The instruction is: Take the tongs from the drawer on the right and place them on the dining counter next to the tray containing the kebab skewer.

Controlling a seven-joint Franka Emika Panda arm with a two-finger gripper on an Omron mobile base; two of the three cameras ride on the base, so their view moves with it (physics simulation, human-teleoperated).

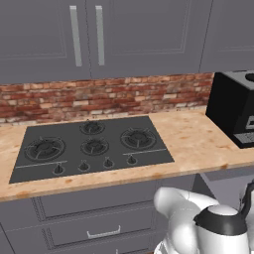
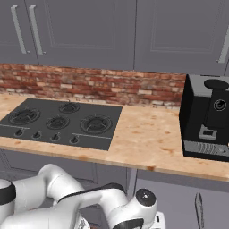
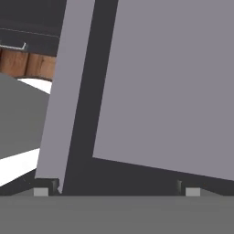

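Grey flat drawer floor (image 3: 169, 82) faces our spread claw (image 3: 116, 192) at twelve o'clock, held low under the bench (image 2: 147, 134) because the tongs lie in the open drawer.

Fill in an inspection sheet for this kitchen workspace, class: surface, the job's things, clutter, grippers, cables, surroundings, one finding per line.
Surface: beige wood-look counter with an inset black hob.
Job's things: tongs in the open drawer at the lower right, nothing seen of tray or skewer; the hand view looks down on the open drawer, its side wall and grey floor.
Clutter: black coffee machine at the counter's right end.
Grippers: gripper open, holding nothing, its tips close to the open drawer.
Cables: nothing seen.
Surroundings: red brick backsplash, grey wall cabinets above, panelled drawers below the hob.
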